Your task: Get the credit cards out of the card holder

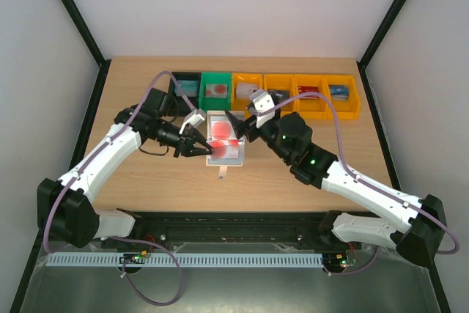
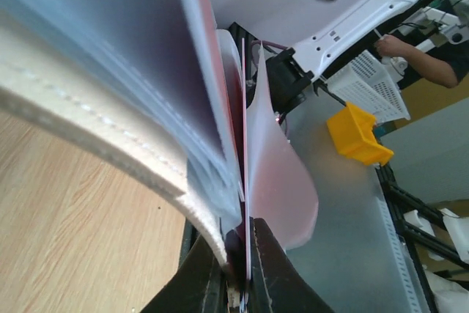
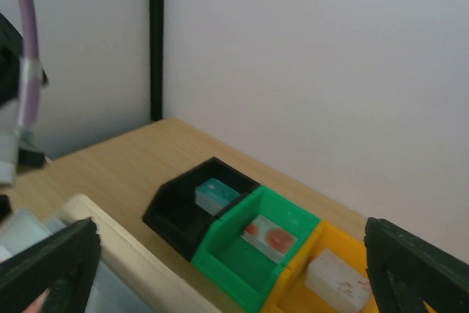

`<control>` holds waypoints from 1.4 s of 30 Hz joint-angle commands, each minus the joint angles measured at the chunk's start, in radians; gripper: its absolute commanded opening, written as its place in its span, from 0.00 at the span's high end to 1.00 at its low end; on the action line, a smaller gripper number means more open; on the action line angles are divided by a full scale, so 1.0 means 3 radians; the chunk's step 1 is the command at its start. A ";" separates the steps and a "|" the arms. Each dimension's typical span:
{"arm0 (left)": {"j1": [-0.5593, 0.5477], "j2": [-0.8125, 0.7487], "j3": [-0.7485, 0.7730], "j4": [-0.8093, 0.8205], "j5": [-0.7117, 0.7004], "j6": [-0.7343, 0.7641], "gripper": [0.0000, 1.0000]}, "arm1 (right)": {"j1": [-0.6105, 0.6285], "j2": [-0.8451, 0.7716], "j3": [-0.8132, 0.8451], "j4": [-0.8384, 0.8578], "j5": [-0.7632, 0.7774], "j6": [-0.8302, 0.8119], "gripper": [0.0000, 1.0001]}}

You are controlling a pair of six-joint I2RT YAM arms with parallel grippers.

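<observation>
Two arms stand here, white shells between chunky black joints: the left arm [image 1: 102,155] at the lower left of the overhead view, the right arm [image 1: 366,188] at the lower right. A lilac cable [image 3: 26,34] trails along each (thin, rather slack). Small green lights [image 1: 313,160] glow on the right arm. The left gripper [image 1: 206,149] and right gripper [image 1: 237,127] are matte black, with wedge-shaped fingers [image 3: 418,269].

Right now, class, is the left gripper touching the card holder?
Touching. The left wrist view shows the left gripper pinched shut on the edge of the card holder, with no gap between them.
</observation>
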 commanded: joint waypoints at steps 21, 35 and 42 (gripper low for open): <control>0.0055 -0.0046 0.0103 -0.0319 0.0533 0.0513 0.98 | -0.0795 -0.0151 0.0058 -0.0478 -0.2556 0.2088 0.01; 0.0058 -0.0036 0.0049 -0.0190 0.0399 0.0398 0.98 | -0.0802 0.0129 -0.0095 0.0152 -0.3299 0.2397 0.54; 0.0047 -0.0034 -0.0020 -0.0002 0.0254 0.0190 0.98 | -0.0802 0.0163 -0.0188 0.0609 -0.3343 0.2686 0.90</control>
